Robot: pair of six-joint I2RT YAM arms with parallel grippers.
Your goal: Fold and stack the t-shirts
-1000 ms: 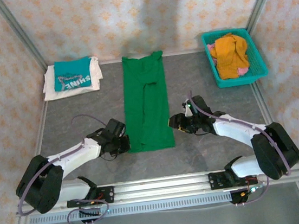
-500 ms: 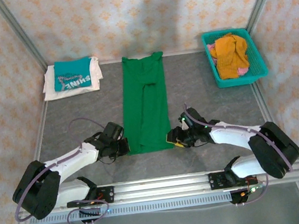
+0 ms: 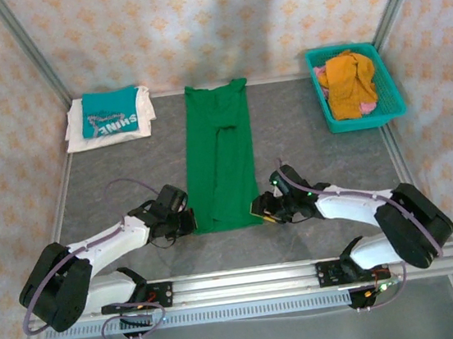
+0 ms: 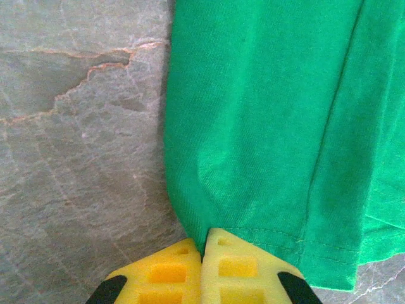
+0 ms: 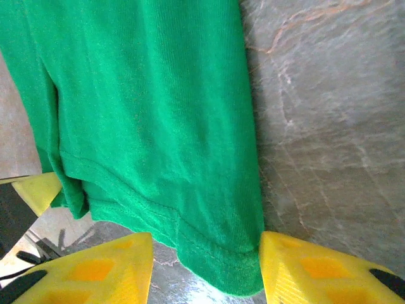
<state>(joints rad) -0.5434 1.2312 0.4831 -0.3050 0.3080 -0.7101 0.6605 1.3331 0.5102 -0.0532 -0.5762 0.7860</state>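
Cloth took up the middle of the grey stone-patterned counter (image 3: 316, 158): a plain deep-green cloth t-shirt (image 3: 221, 158) lay flat there, folded lengthwise into a narrow strip running from the near side toward the far wall. At the near-left corner of the green shirt the left pincer (image 3: 188, 221) was clenched on the hem, and its yellow foam pads (image 4: 168, 272) were pressed together with the corner of the fabric nipped between them. At the shirt's near-right corner the right pincer (image 3: 258, 209) was released. Its two yellow pads (image 5: 304, 266) stood wide apart on either side of the hem, the cloth lay between them, and one pad sat just beside the fabric's edge. Both arms lay low on the counter, flanking the shirt's near end. Off the shirt's far-left corner, a folded teal t-shirt with white lettering (image 3: 110, 113) rested on a plain white t-shirt (image 3: 146, 121), well apart from both pincers. Off its far-right corner stood a teal plastic basket (image 3: 316, 84) holding crumpled orange cloth (image 3: 348, 80) with a scrap of pink cloth (image 3: 370, 105).
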